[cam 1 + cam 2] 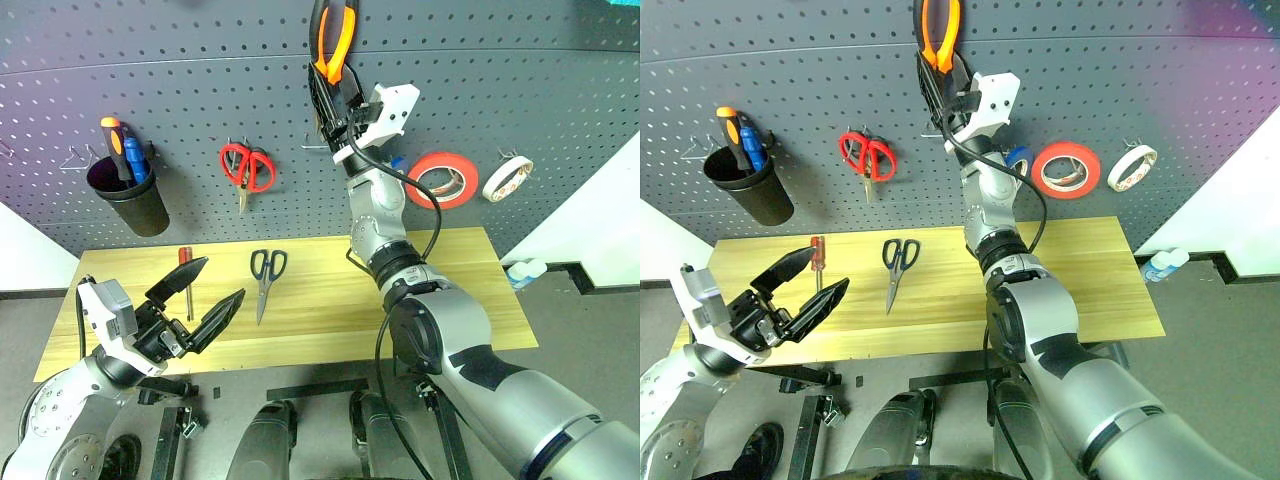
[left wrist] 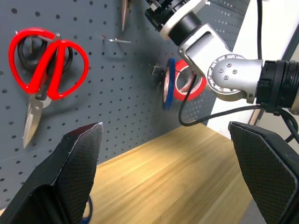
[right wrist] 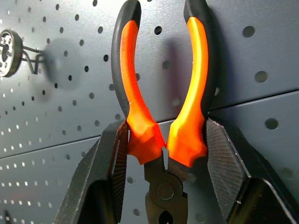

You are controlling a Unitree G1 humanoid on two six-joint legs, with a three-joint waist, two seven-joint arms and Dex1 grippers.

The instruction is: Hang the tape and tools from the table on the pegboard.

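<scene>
Near left, my left gripper [image 1: 200, 300] hovers over the near edge of the table [image 1: 450, 300], fingers spread wide, nothing in it, pointing forward and a little right toward the board.

On the table just beyond it: the red-handled screwdriver [image 1: 186, 270] lying near-to-far, and the black-handled scissors [image 1: 266, 278] to its right, blades toward me. Both not yet hung.

Far centre, my right arm reaches up steeply against the pegboard [image 1: 200, 90]. Right gripper [image 3: 163, 154] is clamped on the pliers [image 3: 161, 107] just above the pivot, orange handles up and close to the panel. I can't see the hook for them.

To do this well, I think: creep downward, let the spread handles settle over a peg, check it bears weight before easing the fingers apart.

Blue tape [image 2: 168, 84] already hangs on a hook, just left of the red roll [image 1: 442, 180].
</scene>
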